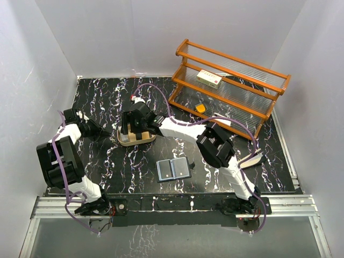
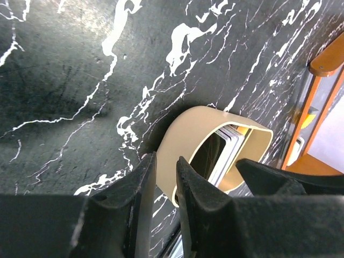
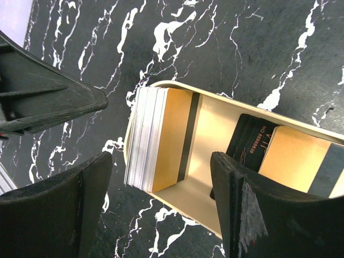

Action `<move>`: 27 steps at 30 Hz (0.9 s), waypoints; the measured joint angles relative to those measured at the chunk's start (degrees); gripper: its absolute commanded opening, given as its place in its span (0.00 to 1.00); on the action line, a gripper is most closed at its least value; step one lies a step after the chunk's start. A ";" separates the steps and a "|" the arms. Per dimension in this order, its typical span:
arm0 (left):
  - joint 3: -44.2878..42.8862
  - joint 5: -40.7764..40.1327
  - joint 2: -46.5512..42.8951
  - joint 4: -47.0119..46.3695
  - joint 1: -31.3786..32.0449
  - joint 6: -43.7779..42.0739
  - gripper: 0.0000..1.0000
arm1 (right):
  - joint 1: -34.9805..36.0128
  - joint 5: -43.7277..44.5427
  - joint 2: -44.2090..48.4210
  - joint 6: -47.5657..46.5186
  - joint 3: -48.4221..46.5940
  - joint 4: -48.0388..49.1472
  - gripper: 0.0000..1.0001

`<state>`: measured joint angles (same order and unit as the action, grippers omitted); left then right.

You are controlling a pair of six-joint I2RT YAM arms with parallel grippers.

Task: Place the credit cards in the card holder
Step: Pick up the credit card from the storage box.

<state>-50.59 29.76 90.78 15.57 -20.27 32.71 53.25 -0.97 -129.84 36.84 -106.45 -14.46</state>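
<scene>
Your right gripper [image 3: 161, 161] hangs wide open over the tray [image 3: 236, 121], the upright cards [image 3: 153, 140] between its jaws, left of centre, flat faces toward either jaw. Your left gripper [image 2: 166, 172] is just outside the tray's left end, jaws narrow; gripping or not, I cannot tell. The holder [image 1: 174, 170] lies open, lower centre.

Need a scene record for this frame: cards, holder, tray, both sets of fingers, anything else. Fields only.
credit cards: standing on edge in two groups inside the tan oval tray
card holder: open flat on the table, apart from the tray
left fingers: narrow gap just outside the tray's left end; grip unclear
right fingers: open, straddling the larger card stack
wooden rack: back right, holding a white-and-red box
</scene>
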 measured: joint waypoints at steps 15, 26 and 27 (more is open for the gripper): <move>1.03 4.72 5.90 -0.57 0.00 0.00 0.18 | 0.00 -5.46 -3.69 -0.81 -1.64 2.03 0.73; 1.11 7.30 8.04 -0.98 0.02 0.04 0.18 | 0.00 -8.48 -5.14 -0.37 -4.02 2.69 0.72; 1.16 7.54 8.04 -1.18 0.00 0.09 0.18 | 0.00 -8.66 -5.20 -0.28 -4.02 2.67 0.72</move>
<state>-49.43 37.30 98.83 14.39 -20.27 32.80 53.25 -9.63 -135.04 36.56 -110.48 -11.79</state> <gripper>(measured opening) 0.184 0.727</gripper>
